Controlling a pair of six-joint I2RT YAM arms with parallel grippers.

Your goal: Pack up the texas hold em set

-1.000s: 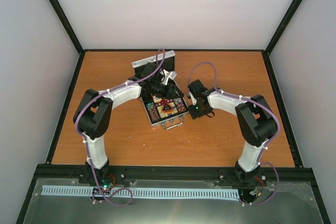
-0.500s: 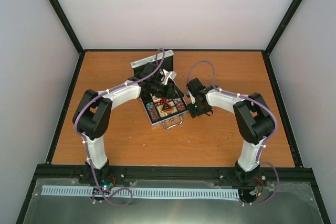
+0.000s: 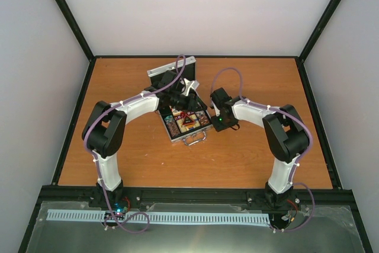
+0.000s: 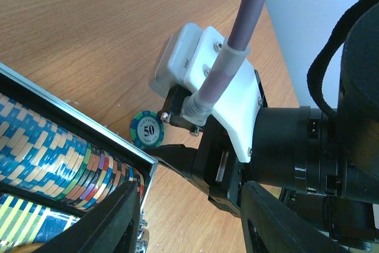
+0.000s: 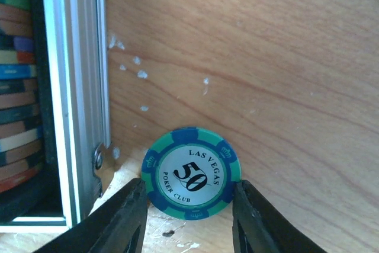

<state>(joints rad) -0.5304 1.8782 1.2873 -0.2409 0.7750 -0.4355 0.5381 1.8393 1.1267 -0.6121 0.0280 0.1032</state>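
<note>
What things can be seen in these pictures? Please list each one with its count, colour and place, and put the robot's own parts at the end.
case: one, silver with black lining, open near the middle of the table.
chip rows: several, many colours, lying inside the case.
triangular button: one, dark with red, inside the case.
loose chip: one, green and blue, marked 50, flat on the table beside a corner of the case.
table: one, orange-brown wood, under everything.
left claw: one, black, open, over the edge of the case.
right claw: one, black, low on the table, its fingers against both sides of the loose chip.
</note>
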